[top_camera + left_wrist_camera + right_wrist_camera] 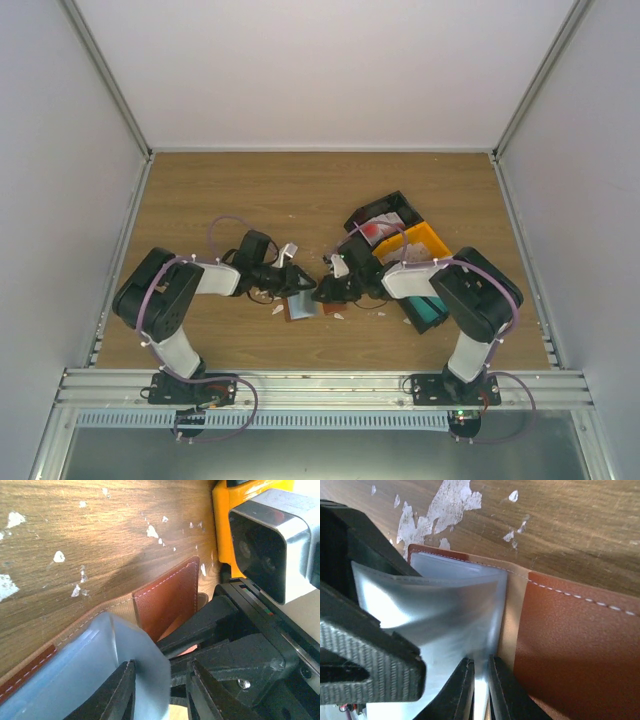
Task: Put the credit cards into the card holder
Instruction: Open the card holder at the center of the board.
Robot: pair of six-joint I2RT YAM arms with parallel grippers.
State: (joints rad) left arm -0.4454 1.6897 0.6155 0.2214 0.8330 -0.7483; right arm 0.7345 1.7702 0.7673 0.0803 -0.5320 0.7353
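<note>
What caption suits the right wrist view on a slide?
Right tool astride the pale inner sleeve of the card holder, wooden table behind.

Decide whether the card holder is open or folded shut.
Open. The card holder lies spread on the table, its pale inner sleeve exposed.

Far half of table [300,190]: open wood, free passage from side to side.
Centre: left gripper [290,283] and right gripper [335,290] meet nose to nose over the card holder [302,308], with no room between them.
Right of centre: black bin [385,212] and yellow bin [425,240] block the way just behind the right gripper.
Edges: walls [60,200] enclose three sides.
</note>
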